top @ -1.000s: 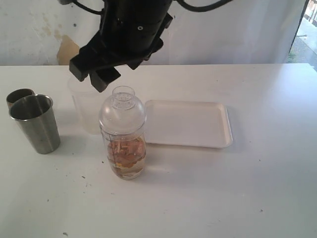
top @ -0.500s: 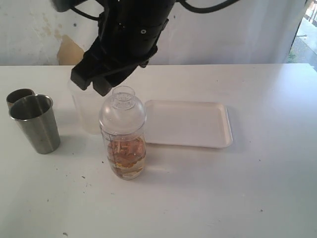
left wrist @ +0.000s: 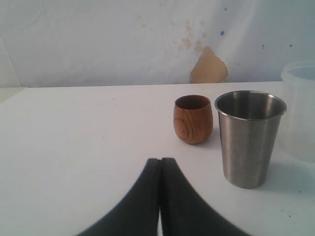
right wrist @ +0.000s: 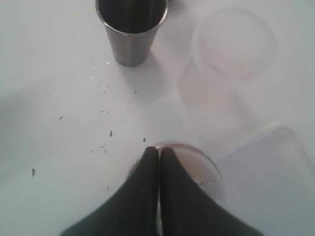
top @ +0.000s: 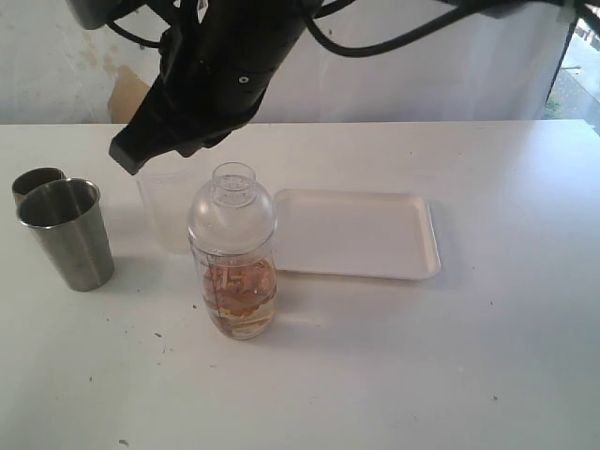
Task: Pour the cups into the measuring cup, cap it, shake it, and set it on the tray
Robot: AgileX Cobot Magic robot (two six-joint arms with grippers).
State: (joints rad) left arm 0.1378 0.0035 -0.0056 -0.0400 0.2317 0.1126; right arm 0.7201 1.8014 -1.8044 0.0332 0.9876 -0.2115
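The tall clear plastic measuring cup [top: 232, 281] is seen upright on the white table [top: 422, 356]. It is capped with a clear domed lid [top: 232, 211], and amber liquid is held low inside. It is placed just beside the shallow white tray [top: 375, 234], in front of a frosted plastic cup [top: 159, 211]. Its printed marks cannot be read. The black right fingers [right wrist: 150, 164] are pressed together and hide part of it in the right wrist view. The left fingers [left wrist: 151, 172] are likewise pressed together, with nothing pinched.

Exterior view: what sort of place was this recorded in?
Probably a makeshift test room rather than a real kitchen: a plain white table, and behind it a stained white wall with a tan patch.
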